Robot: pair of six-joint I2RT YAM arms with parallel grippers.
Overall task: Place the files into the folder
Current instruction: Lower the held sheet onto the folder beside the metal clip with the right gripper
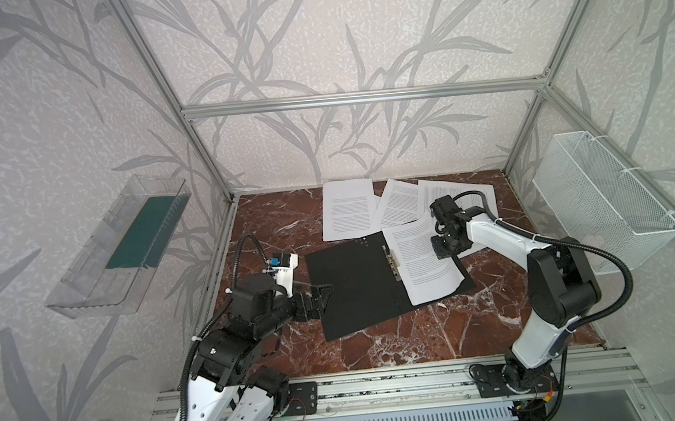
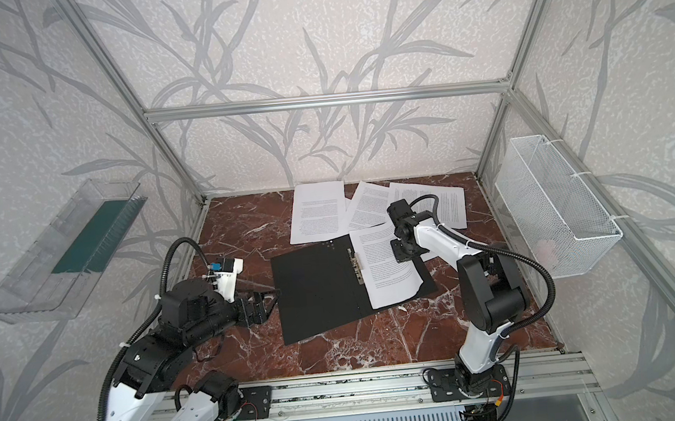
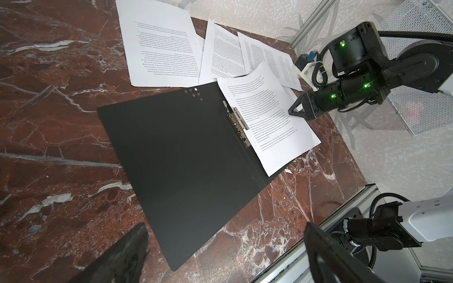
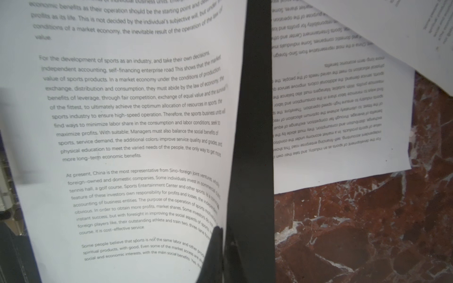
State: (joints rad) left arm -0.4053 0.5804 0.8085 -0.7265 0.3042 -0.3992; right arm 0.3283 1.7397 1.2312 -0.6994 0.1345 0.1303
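Hovering nearest the front rail, the left claw [image 1: 322, 299] is standing wide and gripping nothing, just beside the 9 o'clock edge of the folder [image 1: 356, 297]. It is probably waiting there to steady or close the cover once the pages are in.

The folder is lying open at the middle of the worktop [image 1: 401, 339], black inside facing up and its spine pointing toward 11 o'clock. The clip bar [image 1: 392, 261] is sitting along the far part of that spine.

One sheet [image 1: 420, 267] is resting on the folder's 3 o'clock half, its inner edge just beside the clip bar. The right claw [image 3: 294, 110] is pinching this sheet's outer margin with its jaws drawn narrow. In the right wrist view the fingers [image 4: 214, 245] are meeting on the paper, which is curling up off the black cover. Gripping the outer edge is likely letting the arm slide the page toward the spine. The page's near corner is lying just inside the folder's near edge, but it seems to be needing squaring yet.

Farther back, three more files [image 1: 400, 204] are lying fanned and overlapping from 12 to 2 o'clock of the folder, by the back wall. They are probably lying there for the right arm to take them next.
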